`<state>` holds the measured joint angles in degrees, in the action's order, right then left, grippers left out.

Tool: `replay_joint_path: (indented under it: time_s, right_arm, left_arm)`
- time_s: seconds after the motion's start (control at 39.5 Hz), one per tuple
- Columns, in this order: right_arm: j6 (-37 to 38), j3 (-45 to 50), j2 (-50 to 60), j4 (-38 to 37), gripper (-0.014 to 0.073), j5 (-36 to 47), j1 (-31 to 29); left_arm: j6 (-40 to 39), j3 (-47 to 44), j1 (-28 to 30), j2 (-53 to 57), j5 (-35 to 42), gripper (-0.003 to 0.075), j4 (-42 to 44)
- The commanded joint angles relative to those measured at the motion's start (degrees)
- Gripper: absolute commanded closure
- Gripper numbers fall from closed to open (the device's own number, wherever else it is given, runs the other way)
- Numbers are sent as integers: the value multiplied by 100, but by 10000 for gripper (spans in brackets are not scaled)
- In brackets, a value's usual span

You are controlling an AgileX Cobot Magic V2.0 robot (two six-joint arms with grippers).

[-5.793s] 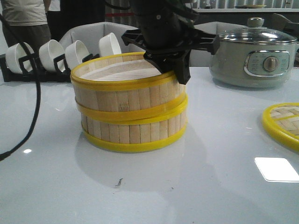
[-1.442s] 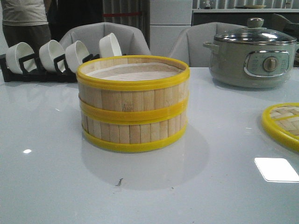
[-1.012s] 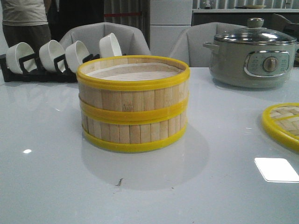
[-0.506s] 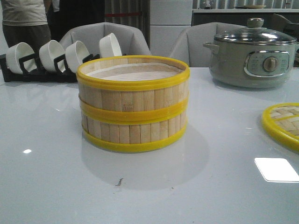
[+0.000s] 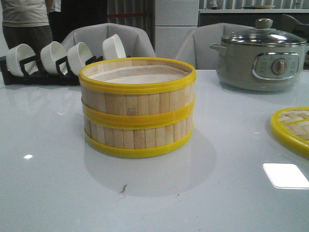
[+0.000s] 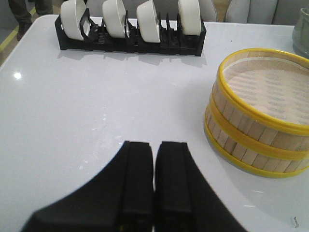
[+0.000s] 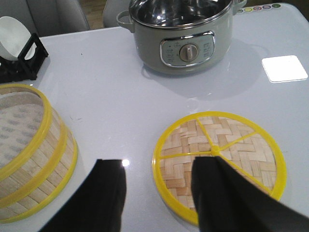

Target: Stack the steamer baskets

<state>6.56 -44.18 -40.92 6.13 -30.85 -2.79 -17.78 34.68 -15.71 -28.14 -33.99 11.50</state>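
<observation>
The two steamer baskets stand stacked in the middle of the table, the upper basket (image 5: 137,89) on the lower basket (image 5: 137,137), rims aligned. The stack also shows in the left wrist view (image 6: 260,113) and the right wrist view (image 7: 29,154). My left gripper (image 6: 155,147) is shut and empty, above bare table beside the stack. My right gripper (image 7: 159,166) is open and empty, above the table between the stack and the woven lid. Neither gripper shows in the front view.
The flat woven-bamboo lid (image 7: 219,162) with yellow rim lies on the table to the stack's right (image 5: 292,128). The grey-green electric pot (image 5: 260,55) stands at the back right. A black rack with several white bowls (image 5: 58,60) stands at the back left.
Earlier a gripper was at the upper basket's rim, which sat tilted. It has left the front view and the upper basket now sits level on the lower one. Nothing moved in the last second.
</observation>
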Motion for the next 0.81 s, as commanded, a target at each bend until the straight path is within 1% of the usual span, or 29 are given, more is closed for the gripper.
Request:
replay_joint_path:
  time_s: [0.0,0.33,0.58,0.78]
  right_arm:
    - [-19,-223,-8,97,160,420,13]
    - [-19,-213,-76,135,160,409,13]
    - [-19,-154,-131,120,160,-239,13]
    - [-19,145,-247,103,160,-251,5]
  left_arm:
    - [-51,152,25,-11,449,626,9]
    - [-51,152,25,-11,449,626,9]
    - [-51,152,25,-11,449,626,9]
    - [-51,152,25,-23,449,626,9]
